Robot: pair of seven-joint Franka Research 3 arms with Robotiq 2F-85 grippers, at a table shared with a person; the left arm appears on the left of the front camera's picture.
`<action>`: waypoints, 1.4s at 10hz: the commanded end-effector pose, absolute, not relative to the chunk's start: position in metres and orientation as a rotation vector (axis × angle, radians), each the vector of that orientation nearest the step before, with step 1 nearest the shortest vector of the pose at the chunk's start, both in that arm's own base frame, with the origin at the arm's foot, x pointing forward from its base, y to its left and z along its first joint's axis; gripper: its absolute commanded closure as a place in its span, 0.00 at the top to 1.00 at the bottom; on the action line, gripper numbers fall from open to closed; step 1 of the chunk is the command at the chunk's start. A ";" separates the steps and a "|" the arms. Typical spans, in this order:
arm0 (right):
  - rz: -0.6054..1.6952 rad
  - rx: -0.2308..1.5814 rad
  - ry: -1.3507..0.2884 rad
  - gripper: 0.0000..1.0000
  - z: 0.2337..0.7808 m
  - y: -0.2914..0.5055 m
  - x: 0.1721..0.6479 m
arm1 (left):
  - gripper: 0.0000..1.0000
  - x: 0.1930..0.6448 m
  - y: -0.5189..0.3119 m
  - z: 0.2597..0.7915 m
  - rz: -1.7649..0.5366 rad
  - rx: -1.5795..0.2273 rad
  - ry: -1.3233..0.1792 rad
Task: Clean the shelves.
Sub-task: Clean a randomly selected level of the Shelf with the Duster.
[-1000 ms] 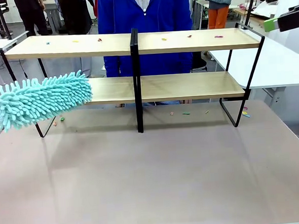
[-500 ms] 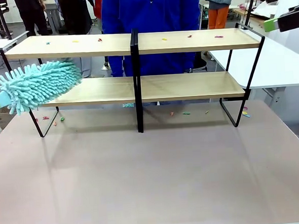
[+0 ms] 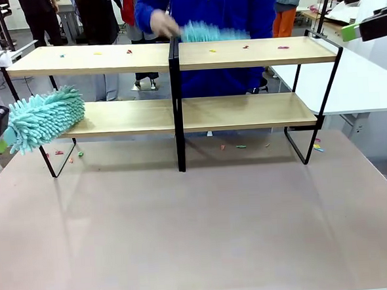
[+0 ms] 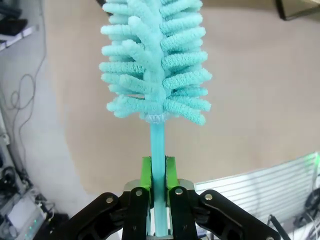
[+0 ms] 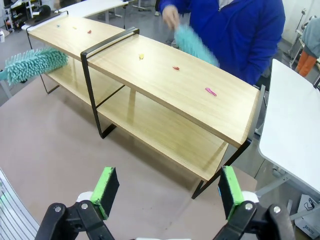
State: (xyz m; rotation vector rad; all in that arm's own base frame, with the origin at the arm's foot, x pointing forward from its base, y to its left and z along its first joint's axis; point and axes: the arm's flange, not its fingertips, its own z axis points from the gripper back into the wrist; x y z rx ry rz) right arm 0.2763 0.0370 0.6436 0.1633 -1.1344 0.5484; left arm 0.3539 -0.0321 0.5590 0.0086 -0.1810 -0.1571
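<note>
Where the surface [image 3: 198, 223] lies bare in front of the shelves [image 3: 109, 59], the left tool [image 4: 159, 197] is seen closed on the thin handle of a teal duster [image 3: 44, 118]. Its fluffy head is held at the left end of the shelves, level with the lower board; whether it touches the board cannot be told. The long axis of the shelves runs side to side, so the boards stretch away to the right of the duster, and the left arm is judged the nearer one for a sweep along the lower board. The right tool [image 5: 170, 192] is held open and empty, off the right end of the shelves. The black centre post [image 3: 177, 106] would interrupt a single unbroken stroke. Coloured scraps [image 3: 245, 47] are scattered on the top board, and loose bits [image 3: 241, 146] lie on the surface beneath the shelves. Behind the shelves, a person's hand [image 3: 163, 25] is seen blurred, with a second duster [image 3: 206, 32] over the top board.
</note>
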 end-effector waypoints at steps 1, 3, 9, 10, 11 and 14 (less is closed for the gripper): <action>0.544 0.167 -1.136 1.00 0.644 0.036 0.277 | 0.12 0.352 -0.041 0.556 -0.100 0.113 -0.192; 0.544 0.167 -1.136 1.00 0.644 0.036 0.277 | 0.12 0.357 -0.046 0.548 -0.089 0.139 -0.154; 0.544 0.167 -1.136 1.00 0.644 0.036 0.277 | 0.12 0.356 -0.048 0.547 0.166 0.262 -0.260; 0.544 0.167 -1.136 1.00 0.644 0.036 0.277 | 0.12 0.356 -0.052 0.545 0.176 0.263 -0.294; 0.544 0.167 -1.136 1.00 0.644 0.036 0.277 | 0.12 0.356 -0.054 0.546 0.144 0.241 -0.301; 0.544 0.167 -1.136 1.00 0.644 0.036 0.277 | 0.12 0.354 -0.046 0.549 0.071 0.173 -0.247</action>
